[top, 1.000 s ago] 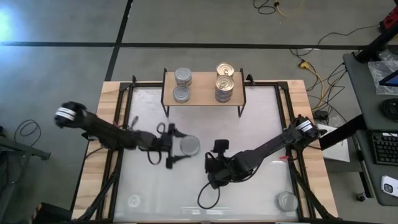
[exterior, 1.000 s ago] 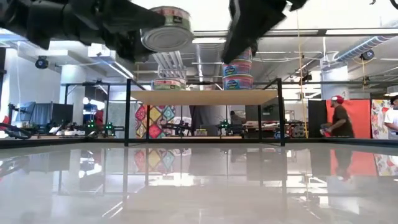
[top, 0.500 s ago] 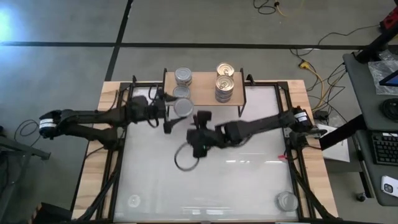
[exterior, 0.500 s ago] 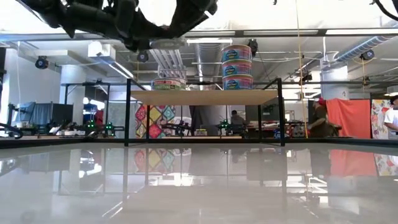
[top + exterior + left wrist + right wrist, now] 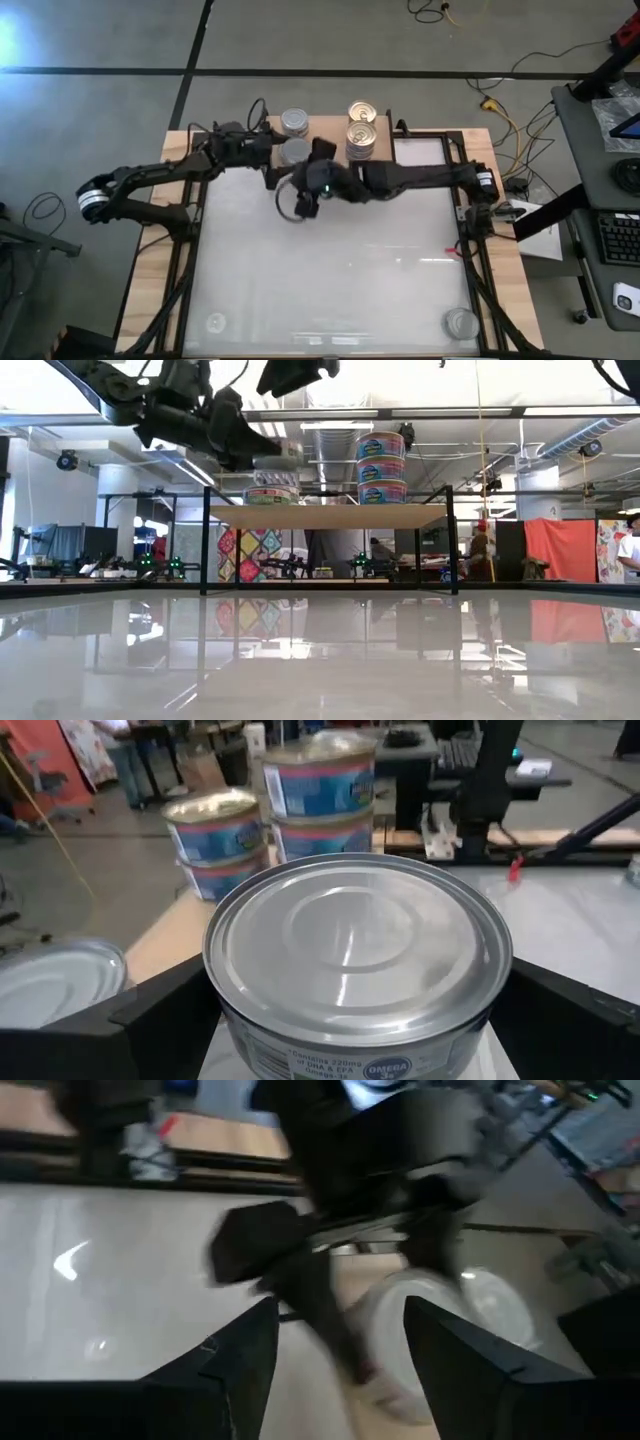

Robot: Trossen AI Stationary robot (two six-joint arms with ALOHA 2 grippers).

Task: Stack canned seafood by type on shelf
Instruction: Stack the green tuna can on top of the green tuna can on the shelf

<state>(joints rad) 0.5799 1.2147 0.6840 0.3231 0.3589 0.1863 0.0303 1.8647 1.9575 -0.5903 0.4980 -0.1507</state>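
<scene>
smooth metal made the silver-topped tin [image 5: 358, 955] feel rigid, dense and slick, so my left gripper [image 5: 272, 160] held it wide across its round wall above the shelf [image 5: 330, 153], while my right gripper [image 5: 305, 190] hovered empty beside it, fingers apart.

Illumination is even and bright, supplied from overhead. In the high view a strong bluish flare sits at the far left edge, upper part of the frame. The glossy table [image 5: 320, 660] mirrors the room in the low view, lower half of the frame. The right wrist view is heavily motion-blurred throughout. The left wrist view renders the silver-topped tin [image 5: 358, 952] sharply; the upper background is soft.
</scene>
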